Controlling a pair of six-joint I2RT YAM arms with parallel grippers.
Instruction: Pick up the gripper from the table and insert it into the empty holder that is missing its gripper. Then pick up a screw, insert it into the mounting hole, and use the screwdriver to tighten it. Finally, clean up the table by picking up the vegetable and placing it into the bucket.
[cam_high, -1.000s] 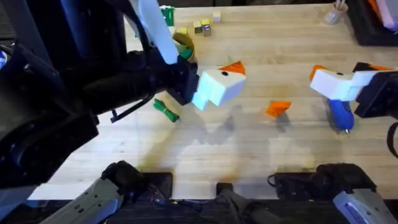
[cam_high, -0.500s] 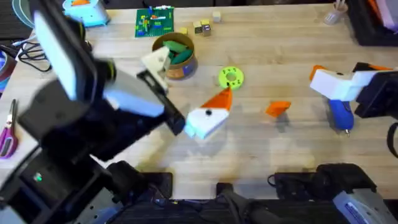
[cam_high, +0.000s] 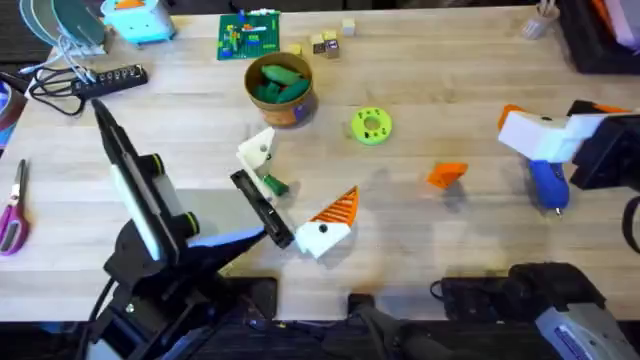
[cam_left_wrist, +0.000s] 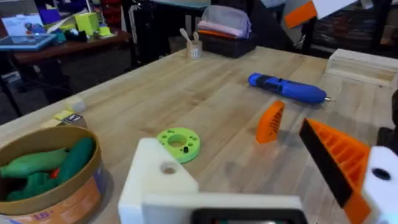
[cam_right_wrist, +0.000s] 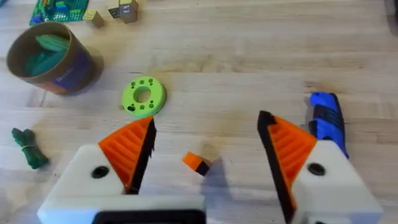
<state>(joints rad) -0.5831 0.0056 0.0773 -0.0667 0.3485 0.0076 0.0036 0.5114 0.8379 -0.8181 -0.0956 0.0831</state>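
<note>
Your overhead camera looks down and forward across the light wooden plank table (cam_high: 420, 60). Your left wrist camera sits low, facing along it; your right wrist camera looks steeply down. All three share the lime-green round disc with holes (cam_high: 371, 126) (cam_left_wrist: 178, 143) (cam_right_wrist: 143, 97).

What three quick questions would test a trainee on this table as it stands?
1. True or false: the small orange wedge-shaped plastic fingertip lies inside the round orange-sided bucket.
2. Which thing lies closest to the right hand? A: the pink-handled scissors. B: the blue pen-shaped screwdriver. C: the lime-green round disc.
3. Fill in: the small dark green toy vegetable lies on the light wooden ___.

Key: 1 false, it lies on the bare wood. 2 B. 3 table.
</note>
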